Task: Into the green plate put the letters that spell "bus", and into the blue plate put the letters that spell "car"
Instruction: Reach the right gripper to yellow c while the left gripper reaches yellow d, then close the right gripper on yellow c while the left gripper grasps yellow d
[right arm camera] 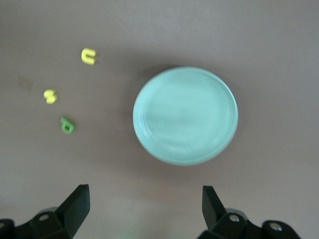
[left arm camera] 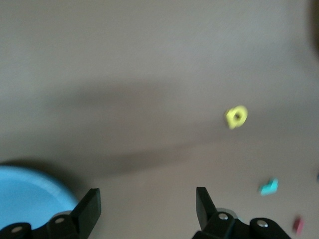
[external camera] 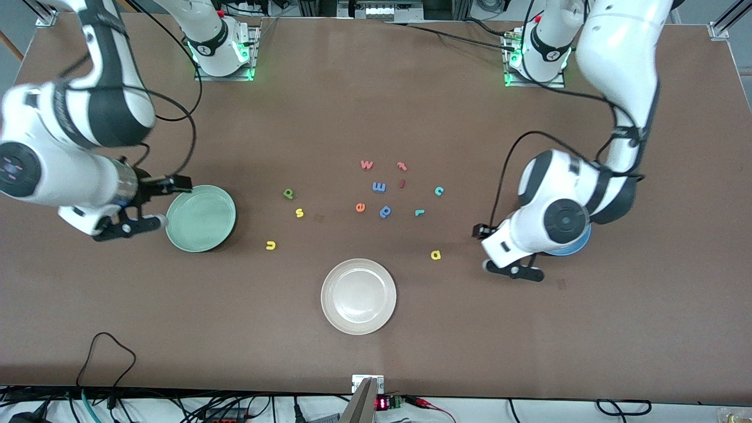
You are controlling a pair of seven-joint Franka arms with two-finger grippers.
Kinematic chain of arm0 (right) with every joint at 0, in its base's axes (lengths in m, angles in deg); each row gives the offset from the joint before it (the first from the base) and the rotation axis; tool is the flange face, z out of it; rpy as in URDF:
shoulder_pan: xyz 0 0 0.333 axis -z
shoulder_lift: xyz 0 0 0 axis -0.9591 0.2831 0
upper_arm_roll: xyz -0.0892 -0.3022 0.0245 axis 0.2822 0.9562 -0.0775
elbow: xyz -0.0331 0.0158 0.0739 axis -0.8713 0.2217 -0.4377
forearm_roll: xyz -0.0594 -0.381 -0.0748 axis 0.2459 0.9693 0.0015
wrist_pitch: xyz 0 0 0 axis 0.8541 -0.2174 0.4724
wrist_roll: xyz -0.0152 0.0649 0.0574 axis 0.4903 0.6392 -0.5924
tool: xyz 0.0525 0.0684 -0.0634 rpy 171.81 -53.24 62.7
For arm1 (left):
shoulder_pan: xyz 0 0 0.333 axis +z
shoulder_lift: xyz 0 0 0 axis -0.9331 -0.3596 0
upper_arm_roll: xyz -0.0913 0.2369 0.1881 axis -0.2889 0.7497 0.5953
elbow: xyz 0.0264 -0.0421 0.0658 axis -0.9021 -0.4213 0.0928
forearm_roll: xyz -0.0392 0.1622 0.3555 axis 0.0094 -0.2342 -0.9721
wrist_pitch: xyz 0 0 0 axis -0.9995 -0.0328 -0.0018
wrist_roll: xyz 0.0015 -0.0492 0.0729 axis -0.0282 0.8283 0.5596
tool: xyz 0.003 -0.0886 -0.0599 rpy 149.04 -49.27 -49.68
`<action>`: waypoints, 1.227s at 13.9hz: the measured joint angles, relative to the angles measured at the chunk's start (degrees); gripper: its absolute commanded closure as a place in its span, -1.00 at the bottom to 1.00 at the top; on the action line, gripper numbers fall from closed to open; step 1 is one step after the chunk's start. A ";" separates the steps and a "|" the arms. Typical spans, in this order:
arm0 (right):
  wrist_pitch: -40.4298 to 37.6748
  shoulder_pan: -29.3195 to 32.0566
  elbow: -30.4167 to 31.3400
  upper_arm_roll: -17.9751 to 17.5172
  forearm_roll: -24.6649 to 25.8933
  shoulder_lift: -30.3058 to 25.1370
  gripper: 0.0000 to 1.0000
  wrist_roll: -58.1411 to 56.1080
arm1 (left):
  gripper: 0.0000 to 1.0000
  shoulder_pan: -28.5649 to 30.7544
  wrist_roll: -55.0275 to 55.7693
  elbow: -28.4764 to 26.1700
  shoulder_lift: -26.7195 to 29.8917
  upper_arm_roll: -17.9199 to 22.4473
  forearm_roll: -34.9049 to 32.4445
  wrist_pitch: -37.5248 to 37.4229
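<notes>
The green plate (external camera: 201, 218) (right arm camera: 185, 115) lies toward the right arm's end of the table, with nothing in it. My right gripper (external camera: 158, 204) (right arm camera: 144, 206) hangs open and holds nothing beside its rim. Near that plate are the green "b" (external camera: 288, 193) (right arm camera: 67, 125), yellow "s" (external camera: 299, 212) (right arm camera: 50, 96) and yellow "u" (external camera: 270, 245) (right arm camera: 88, 56). The blue plate (external camera: 573, 247) (left arm camera: 30, 194) is mostly hidden under the left arm. My left gripper (external camera: 514, 271) (left arm camera: 147, 206) stands open over bare table beside it. The yellow "a" (external camera: 435, 254) (left arm camera: 236, 116), teal "r" (external camera: 419, 212) (left arm camera: 269, 187) and teal "c" (external camera: 439, 190) lie apart on the table.
An off-white plate (external camera: 358, 296) lies nearest the front camera, mid-table. Other letters cluster at the centre: blue "p" (external camera: 385, 211), orange "e" (external camera: 360, 207), blue "m" (external camera: 379, 187), red "w" (external camera: 366, 164) and red "t" (external camera: 402, 166). A black cable (external camera: 108, 352) loops on the table's front edge.
</notes>
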 measured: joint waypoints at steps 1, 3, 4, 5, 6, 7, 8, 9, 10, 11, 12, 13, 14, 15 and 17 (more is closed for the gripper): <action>4.22 -0.39 1.87 0.00 -0.10 0.79 -1.00 0.00 | -0.51 -1.41 1.49 0.65 -1.94 -0.03 0.00 3.43; 11.62 -1.65 5.65 -0.02 -0.15 1.63 -1.00 0.85 | -0.47 -3.62 4.08 1.30 -5.07 -0.04 0.00 9.30; 14.36 -2.46 6.91 -0.06 -0.16 2.16 -1.00 2.10 | -0.46 -4.08 4.68 1.48 -6.24 -0.02 0.00 11.19; 16.42 -3.37 7.58 -0.07 -0.16 2.90 -1.00 3.51 | -0.45 -4.26 4.92 1.53 -7.25 -0.01 0.00 12.73; 18.50 -4.25 7.91 -0.08 -0.16 3.75 -0.99 5.25 | -0.43 -4.38 5.22 1.58 -8.20 -0.01 0.00 14.14; 20.38 -4.91 8.08 -0.08 -0.16 4.71 -0.94 6.90 | -0.43 -4.65 5.94 1.61 -9.08 -0.01 0.00 15.67; 22.06 -5.37 8.14 -0.08 -0.16 5.71 -0.89 8.55 | -0.42 -5.05 6.94 1.64 -9.90 -0.04 0.00 17.11; 23.73 -5.83 8.15 -0.08 -0.16 6.66 -0.78 10.50 | -0.42 -5.63 8.08 1.84 -10.52 -0.05 0.00 18.07; 25.16 -6.44 8.15 -0.08 -0.16 7.45 -0.64 12.77 | -0.41 -6.22 9.14 2.19 -10.91 -0.06 0.00 18.45; 26.40 -7.25 8.15 -0.08 -0.16 8.04 -0.45 14.93 | -0.38 -6.68 10.15 2.46 -10.98 -0.06 0.00 18.51; 27.41 -8.15 8.15 -0.09 -0.15 8.51 -0.28 16.74 | -0.33 -7.00 10.67 2.70 -10.98 -0.05 0.00 18.51; 28.40 -9.09 8.15 -0.09 -0.15 8.95 -0.17 18.23 | -0.22 -7.26 10.96 2.86 -10.98 -0.05 0.00 18.51; 29.26 -9.85 8.15 -0.08 -0.14 9.32 -0.08 19.22 | -0.17 -7.44 11.28 2.88 -10.98 -0.05 0.00 18.50; 30.01 -10.40 8.15 -0.05 -0.14 9.72 -0.01 20.01 | -0.14 -7.52 11.40 2.88 -11.03 -0.05 -0.01 18.49; 31.87 -10.91 8.15 0.07 -0.14 10.79 -0.02 20.55 | -0.09 -7.53 11.42 2.88 -11.19 -0.02 -0.01 18.49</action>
